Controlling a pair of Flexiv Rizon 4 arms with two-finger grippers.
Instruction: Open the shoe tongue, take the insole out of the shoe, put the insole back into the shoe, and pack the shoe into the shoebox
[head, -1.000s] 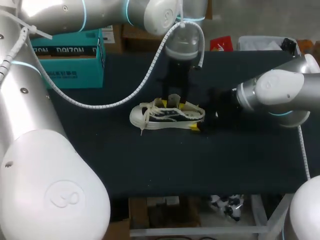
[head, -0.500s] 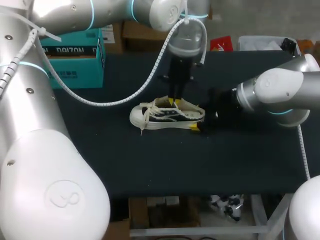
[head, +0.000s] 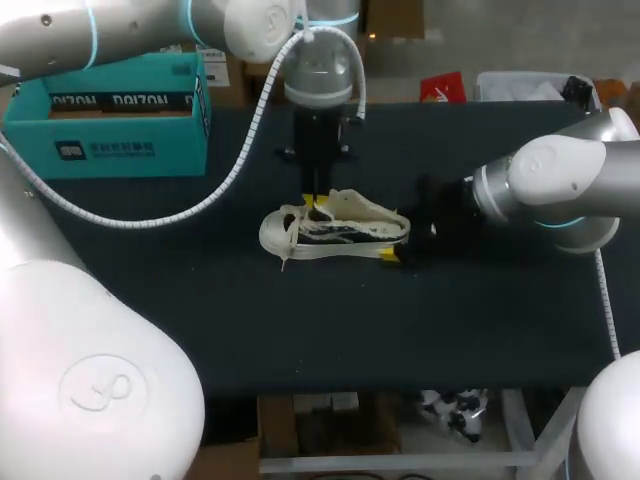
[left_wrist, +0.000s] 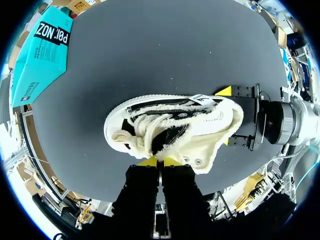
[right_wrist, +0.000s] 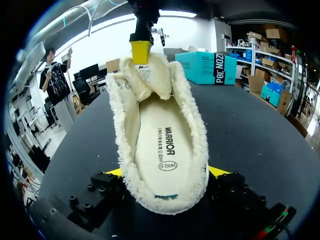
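Cream canvas sneaker with frayed edges and a black side panel (head: 335, 228) sits on its sole at frame centre in the head view, toe left, heel right. Your left gripper (head: 316, 205) comes down from the top of the frame. Its yellow tips are pinched together on the sneaker's tongue (right_wrist: 145, 75), which stands lifted off the opening. Your right gripper (head: 392, 232) clamps the heel, one yellow tip on each side. The cream printed insole (right_wrist: 160, 145) lies flat inside, not yet out.

Step in hand, as I read it: opening the tongue. Pull it up and toward the toe, not sideways, so the throat widens. Hold the heel clamp firm so the sneaker can't slide or tip. The pinch looks to be right at the tongue's edge, and frayed fabric may slip, so go slow. The loose cream laces (left_wrist: 137, 137) bunch over the front; watch that they don't snag the fingers.

Surface: black cloth-covered table (head: 300, 330), probably some drag under the sole. The teal cardboard shoebox (head: 130, 120) sits at the upper left of the frame, well apart from the sneaker, so packing will likely need a long carry.
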